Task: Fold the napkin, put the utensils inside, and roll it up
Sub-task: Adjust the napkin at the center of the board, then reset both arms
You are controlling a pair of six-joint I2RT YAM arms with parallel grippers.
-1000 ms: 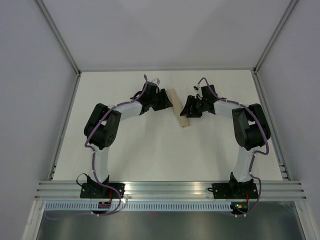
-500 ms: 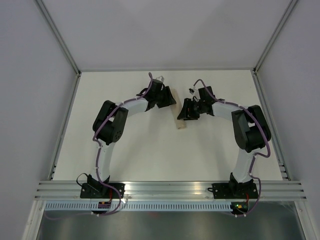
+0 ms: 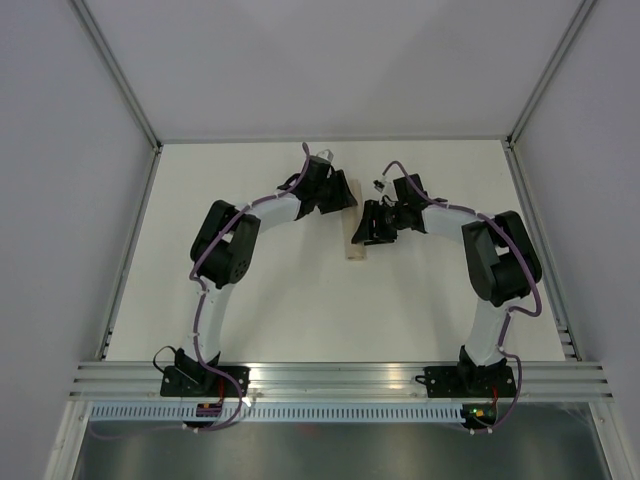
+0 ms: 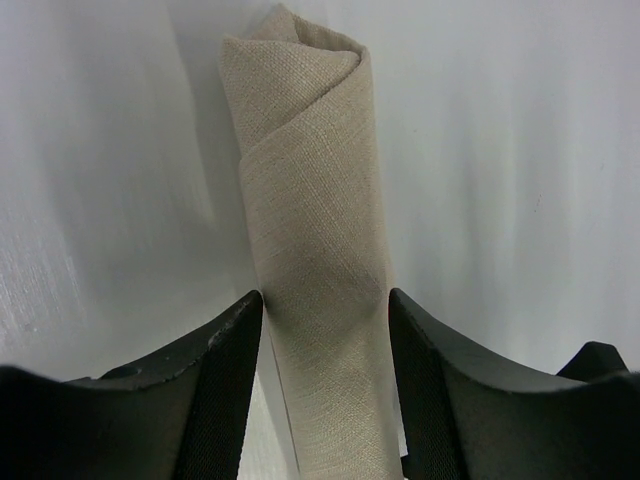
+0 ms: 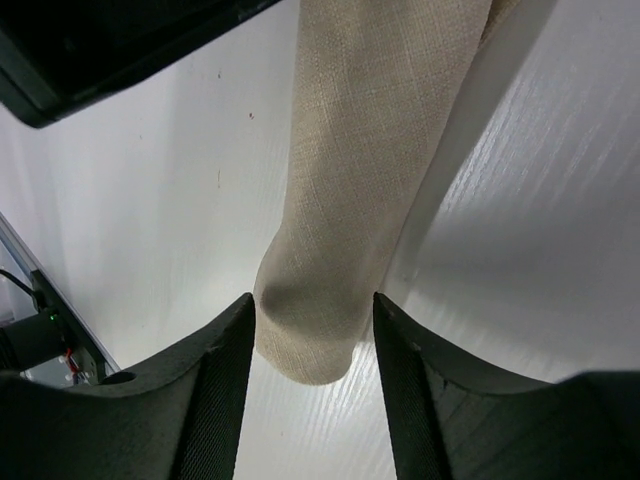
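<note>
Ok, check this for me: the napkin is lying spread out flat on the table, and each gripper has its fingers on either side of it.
Not spread flat: the napkin is rolled into a narrow tube on the table, as the left wrist view shows. The rest holds: the left gripper and the right gripper each have fingers on either side of it.

1. The napkin (image 5: 370, 170) is rolled into a tight beige tube that comes down from the top edge, leaning a bit left.
2. Its rounded end sits right in the right gripper (image 5: 312, 310), with a black finger (image 5: 225, 390) snug against each side.
3. It's all on a glossy white table (image 5: 540, 250).
4. There's a chunk of black hardware (image 5: 90, 50) in the top left corner, can't tell what.
</note>
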